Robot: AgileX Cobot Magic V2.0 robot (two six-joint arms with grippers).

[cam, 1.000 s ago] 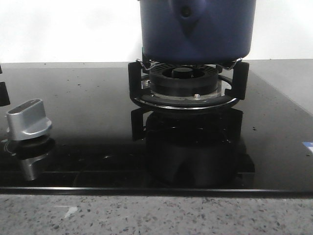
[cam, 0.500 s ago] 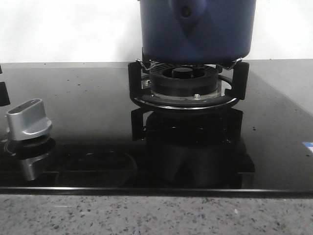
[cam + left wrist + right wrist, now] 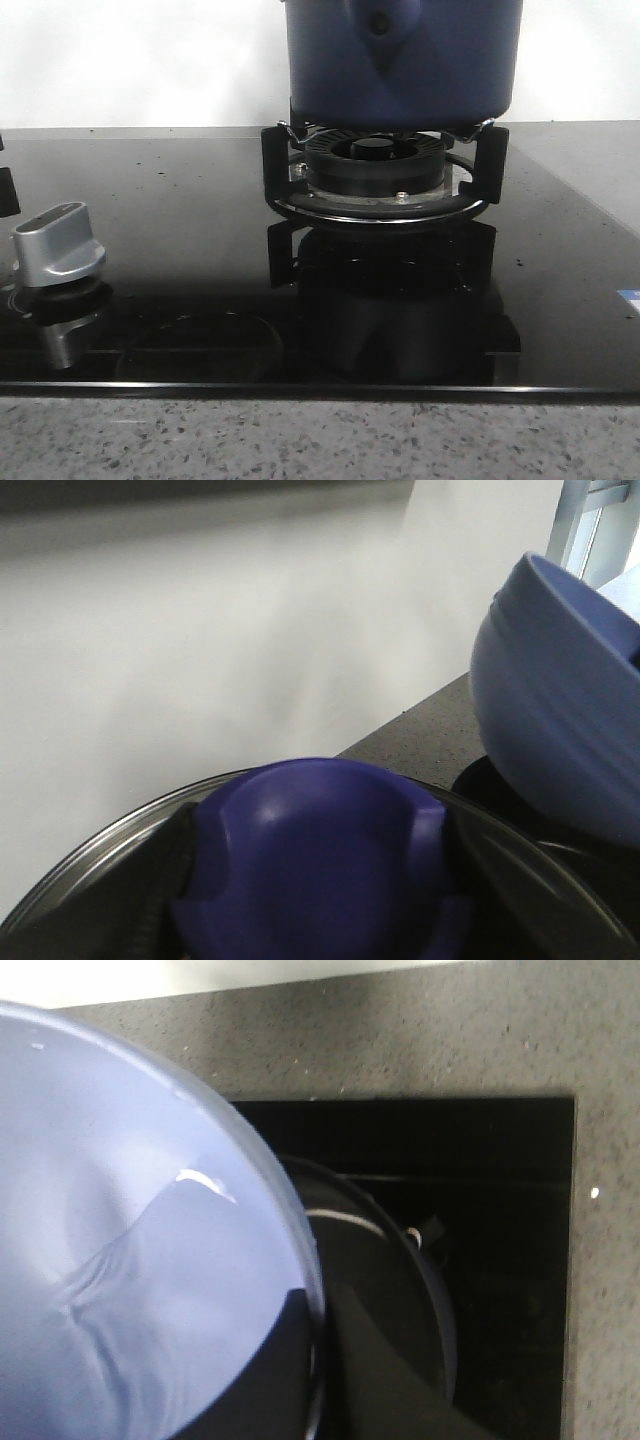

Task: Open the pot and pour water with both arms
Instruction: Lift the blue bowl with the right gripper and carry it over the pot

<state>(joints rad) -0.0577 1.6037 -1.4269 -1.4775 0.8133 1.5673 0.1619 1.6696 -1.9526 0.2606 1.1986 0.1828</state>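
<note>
Pot (image 3: 404, 62) on burner grate (image 3: 380, 180), knob (image 3: 58, 245) well left; blue bowl (image 3: 130, 1250) perhaps over it; pincer states unclear.

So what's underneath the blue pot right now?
The pot sits on the black burner grate, with the round burner head directly below and the glossy black cooktop beneath that. The pot's underside itself is hidden from view.
</note>
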